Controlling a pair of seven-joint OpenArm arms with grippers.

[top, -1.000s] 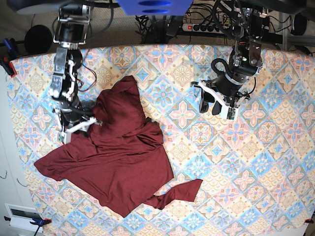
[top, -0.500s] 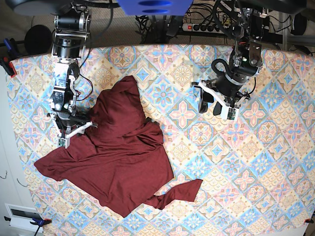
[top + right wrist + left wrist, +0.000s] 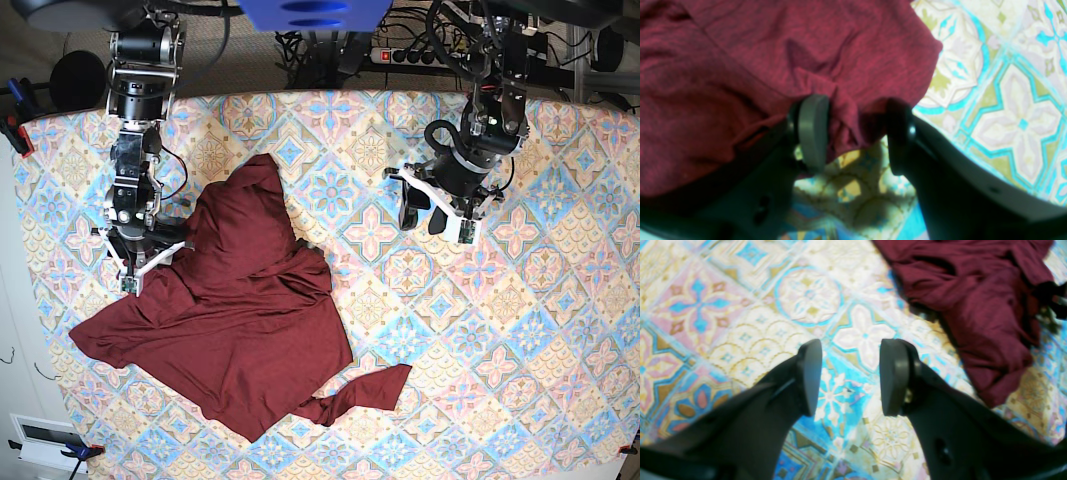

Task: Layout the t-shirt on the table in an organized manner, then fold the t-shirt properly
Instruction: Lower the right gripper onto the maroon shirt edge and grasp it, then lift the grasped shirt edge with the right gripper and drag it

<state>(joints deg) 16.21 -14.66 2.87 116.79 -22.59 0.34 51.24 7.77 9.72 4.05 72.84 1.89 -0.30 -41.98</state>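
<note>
The dark maroon t-shirt [image 3: 250,310] lies crumpled on the left half of the table [image 3: 520,330], with one sleeve [image 3: 365,390] trailing toward the near middle. My right gripper [image 3: 150,265] is at the shirt's upper left edge. In the right wrist view it [image 3: 857,133] is open, with a bunched fold of the shirt [image 3: 740,66] between its fingers. My left gripper [image 3: 423,218] is open and empty, well above bare table to the right of the shirt. In the left wrist view it [image 3: 850,376] hovers over the tiles, with the shirt [image 3: 977,300] at the upper right.
A power strip and cables [image 3: 410,55] lie beyond the table's far edge. A blue clamp [image 3: 15,100] sits at the far left corner. A white box [image 3: 45,435] is off the near left corner. The patterned cloth [image 3: 723,306] is bare to the right of the shirt.
My right arm has straightened and its gripper has shifted slightly left at the shirt's edge. My left gripper has barely moved.
</note>
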